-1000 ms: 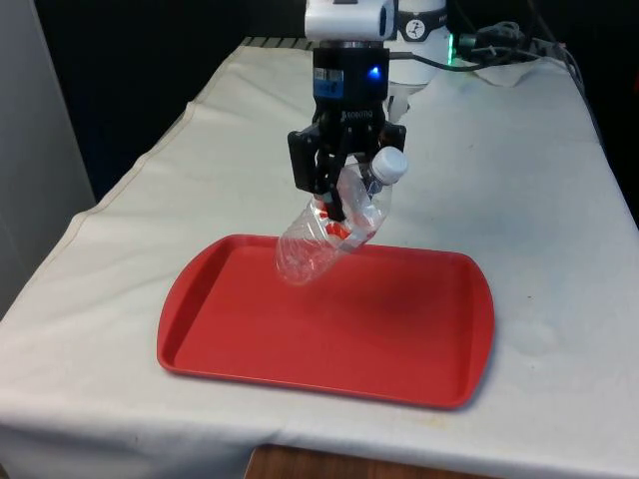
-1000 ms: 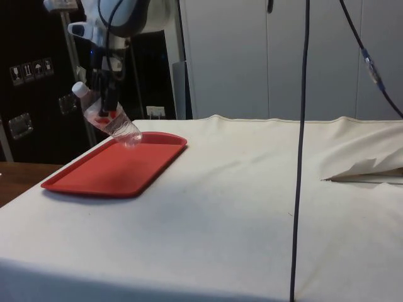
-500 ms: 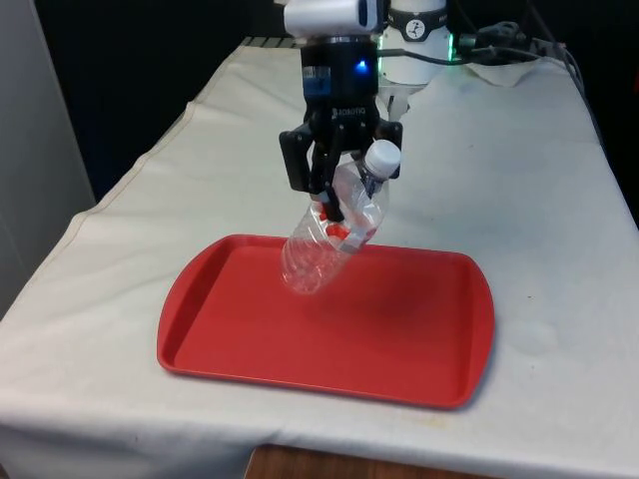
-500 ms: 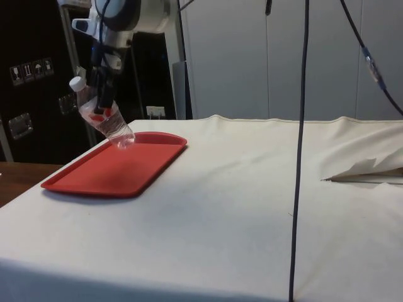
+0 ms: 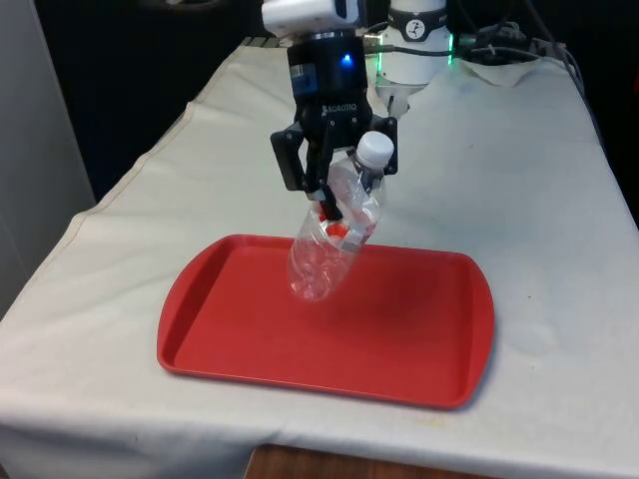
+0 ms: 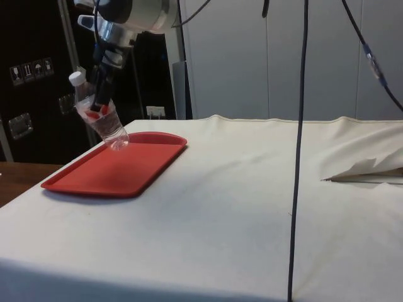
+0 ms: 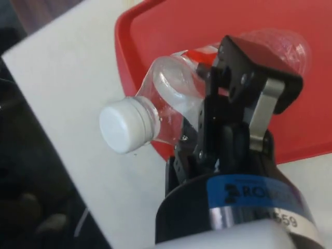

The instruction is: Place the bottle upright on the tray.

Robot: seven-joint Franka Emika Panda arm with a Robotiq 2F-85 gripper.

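Holding: the black two-finger claw (image 5: 334, 195) is squeezed tight on the clear plastic bottle with a white cap and a red label (image 5: 334, 232), gripping it around the middle, close to the label.
Bottle place: it hangs in the air over the flat red plastic tray (image 5: 419, 344), near the tray's middle, and I think it is not touching the tray yet.
Bottle lean: it is tilted, with the white cap (image 6: 76, 78) up high and the round bottom (image 6: 116, 139) pointing down at the tray (image 6: 101, 178).
Weight: it looks empty, so it is likely very light.
Feel: the thin see-through walls look soft and will likely dent if squeezed hard. The smooth plastic may also slip or turn in the claw.
Best spot to hold: the middle by the label, where the claw (image 7: 231, 111) already sits on the bottle (image 7: 171, 98), seems fine. The neck under the cap is likely stiffer.
Watch out: a light, tall bottle tips over easily, so it should stand straight before it is let go.
Surface: the tray rests on a white cloth (image 5: 519, 160) that covers the surface.
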